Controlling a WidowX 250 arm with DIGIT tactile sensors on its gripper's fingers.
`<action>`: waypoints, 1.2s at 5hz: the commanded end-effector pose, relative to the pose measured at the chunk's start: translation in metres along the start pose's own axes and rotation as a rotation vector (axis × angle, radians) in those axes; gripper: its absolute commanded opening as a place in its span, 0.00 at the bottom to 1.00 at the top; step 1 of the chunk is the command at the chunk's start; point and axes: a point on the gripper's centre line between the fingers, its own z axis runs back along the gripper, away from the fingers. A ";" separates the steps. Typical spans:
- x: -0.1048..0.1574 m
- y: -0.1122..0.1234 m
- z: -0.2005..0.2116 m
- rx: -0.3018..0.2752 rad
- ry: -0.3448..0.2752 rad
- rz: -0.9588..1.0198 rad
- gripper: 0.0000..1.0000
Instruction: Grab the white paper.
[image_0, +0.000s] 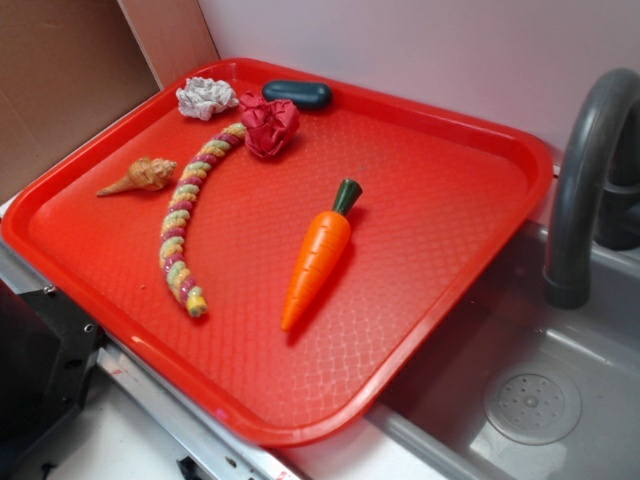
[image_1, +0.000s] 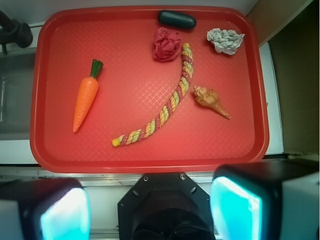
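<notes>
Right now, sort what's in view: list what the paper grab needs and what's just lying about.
Needed:
white paper
gripper, open, short of the tray

Lying about:
red paper wad
carrot
twisted rope
seashell
dark oblong piece

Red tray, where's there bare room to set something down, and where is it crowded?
On the red tray, the widest bare patch lies between the carrot and the twisted rope. Another lies below the seashell, toward the gripper. It is crowded at the far edge, where the white paper, red paper wad and dark oval object cluster.
</notes>
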 end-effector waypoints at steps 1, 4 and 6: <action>0.000 0.000 0.000 0.000 0.000 0.000 1.00; 0.084 0.053 -0.063 0.180 -0.057 0.085 1.00; 0.122 0.083 -0.102 0.370 0.034 -0.192 1.00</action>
